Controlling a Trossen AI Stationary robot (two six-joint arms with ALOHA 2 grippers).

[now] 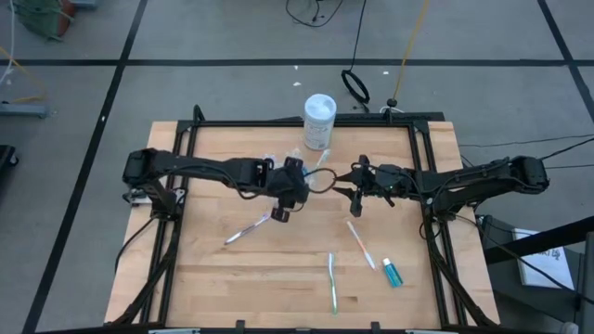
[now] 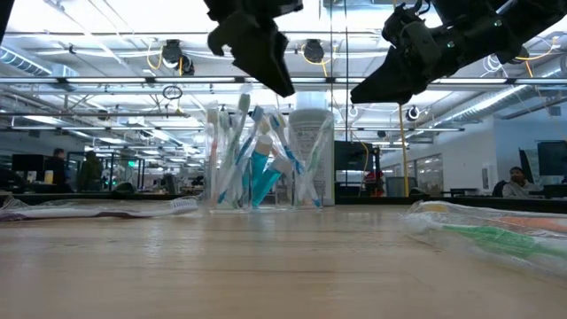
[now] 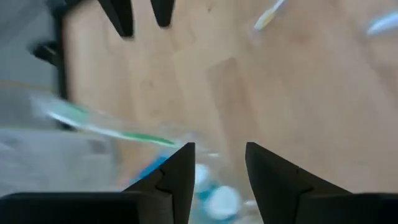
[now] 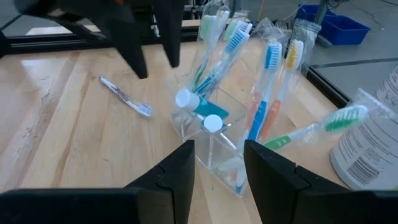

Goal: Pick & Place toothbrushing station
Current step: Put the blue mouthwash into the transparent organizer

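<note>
A small clear cup stands on the table, with several pastel toothbrushes and blue toothpaste tubes standing upright in it; it also shows in the low view. My left gripper hangs open above the table at the cup's near side, its fingers apart with nothing between them. My right gripper is open, raised on the cup's right side and aimed at it, touching nothing. Loose on the table lie a wrapped toothbrush, a green one, a third and a blue tube.
A tall white cylindrical container stands at the table's far edge, just behind the cup. A black frame runs round the table's far and side edges. Bare wood lies at the near left.
</note>
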